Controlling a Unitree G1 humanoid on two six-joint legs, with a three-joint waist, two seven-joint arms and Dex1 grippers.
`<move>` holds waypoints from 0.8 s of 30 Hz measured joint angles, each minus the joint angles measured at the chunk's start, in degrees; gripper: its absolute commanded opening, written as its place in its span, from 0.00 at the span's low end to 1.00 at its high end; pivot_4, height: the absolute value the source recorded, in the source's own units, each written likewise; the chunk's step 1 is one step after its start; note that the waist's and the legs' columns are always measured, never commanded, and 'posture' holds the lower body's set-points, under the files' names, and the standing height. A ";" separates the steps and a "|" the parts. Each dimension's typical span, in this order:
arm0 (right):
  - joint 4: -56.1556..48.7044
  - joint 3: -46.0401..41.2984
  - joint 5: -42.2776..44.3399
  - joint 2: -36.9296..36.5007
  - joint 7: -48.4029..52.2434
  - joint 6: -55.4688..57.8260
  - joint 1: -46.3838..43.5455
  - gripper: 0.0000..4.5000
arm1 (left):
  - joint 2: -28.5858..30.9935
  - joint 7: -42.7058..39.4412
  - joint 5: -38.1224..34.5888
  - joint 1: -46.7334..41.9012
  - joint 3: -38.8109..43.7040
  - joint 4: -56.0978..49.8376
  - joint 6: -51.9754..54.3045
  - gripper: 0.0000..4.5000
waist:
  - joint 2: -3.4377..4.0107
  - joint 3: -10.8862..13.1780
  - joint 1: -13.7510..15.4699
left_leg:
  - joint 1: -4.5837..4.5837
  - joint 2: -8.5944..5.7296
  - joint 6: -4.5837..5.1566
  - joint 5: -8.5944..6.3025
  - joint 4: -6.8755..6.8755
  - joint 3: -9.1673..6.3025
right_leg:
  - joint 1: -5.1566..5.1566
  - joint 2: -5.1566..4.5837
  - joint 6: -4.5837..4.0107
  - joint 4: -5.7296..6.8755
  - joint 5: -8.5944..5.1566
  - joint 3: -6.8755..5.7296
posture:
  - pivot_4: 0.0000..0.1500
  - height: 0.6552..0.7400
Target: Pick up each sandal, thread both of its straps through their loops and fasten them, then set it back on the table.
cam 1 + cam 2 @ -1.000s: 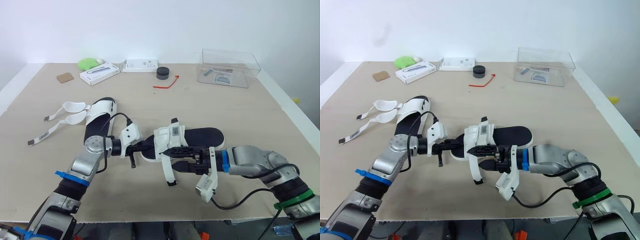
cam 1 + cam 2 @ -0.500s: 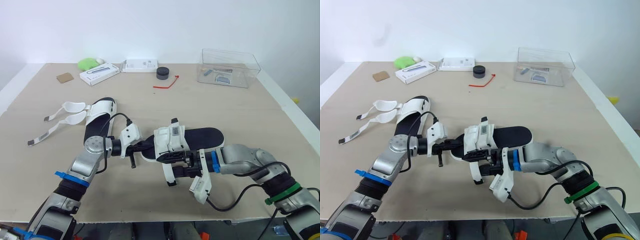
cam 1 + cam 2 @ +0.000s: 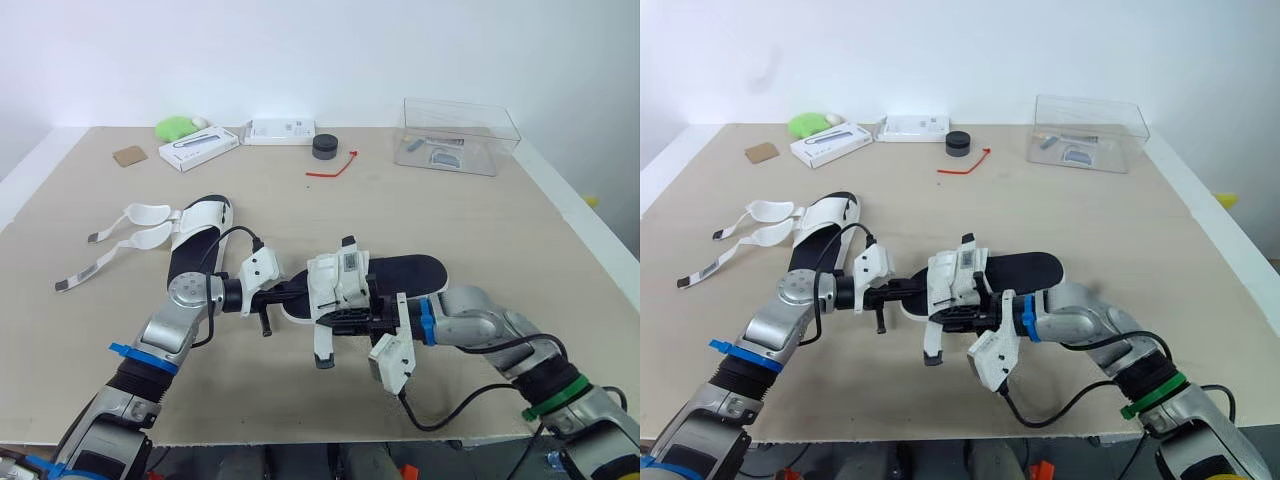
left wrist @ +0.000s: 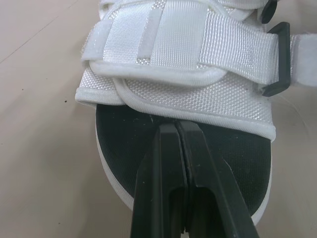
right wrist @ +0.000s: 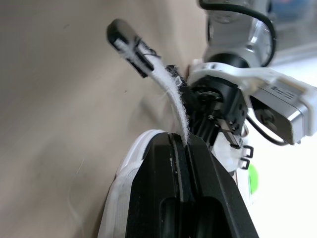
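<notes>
White webbing strap (image 3: pixel 323 345) of the black-soled sandal (image 3: pixel 400 272), near the front edge of the table (image 3: pixel 480 215), is pinched by the right gripper (image 3: pixel 340 318), while the left gripper (image 3: pixel 298 292) is pressed together at its toe.

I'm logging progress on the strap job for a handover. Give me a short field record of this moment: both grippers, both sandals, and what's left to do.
left gripper: shut on the near sandal, at its sole edge
right gripper: shut on that sandal's loose strap
strap end: dangling, black-tipped
far sandal: flat on the table, at the robot's left
far sandal's straps: both lying open
left to do: likely this strap, then the far sandal
</notes>
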 measured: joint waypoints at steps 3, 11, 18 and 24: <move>-6.10 -1.19 13.09 1.35 3.31 18.29 1.50 0.01 | 0.04 -0.02 0.01 -0.02 0.08 0.10 -0.02 0.00 | 0.00 0.00 0.00 | 0.00 0.07 0.00 0.00 0.00 -0.01 | 0.00 -0.15 -0.08 0.00 0.05 -0.01 | 1.00 1.00; -14.43 -7.58 39.04 6.61 -0.89 71.82 -3.67 0.01 | 0.05 -0.11 0.00 -0.11 0.52 0.67 -0.18 0.00 | 0.00 0.00 0.03 | -0.05 0.18 -0.01 0.01 0.01 -0.10 | -0.05 -0.22 -0.30 0.00 0.14 -0.36 | 1.00 1.00; -13.55 -11.86 44.32 10.22 -6.33 93.69 -8.56 0.01 | -0.08 -0.15 0.00 -0.22 0.45 0.74 -0.24 0.00 | 0.00 0.00 0.02 | -0.12 0.17 -0.01 0.02 0.01 -0.11 | -0.08 -0.25 -0.29 -0.01 0.13 -0.51 | 1.00 1.00; -12.73 -12.32 44.08 11.24 -7.30 99.16 -10.52 0.01 | -0.09 -0.07 0.00 -0.21 0.44 0.73 -0.21 0.00 | 0.00 -0.01 0.01 | -0.12 0.16 0.00 0.02 0.01 -0.11 | -0.08 -0.22 -0.26 -0.01 0.11 -0.59 | 1.00 1.00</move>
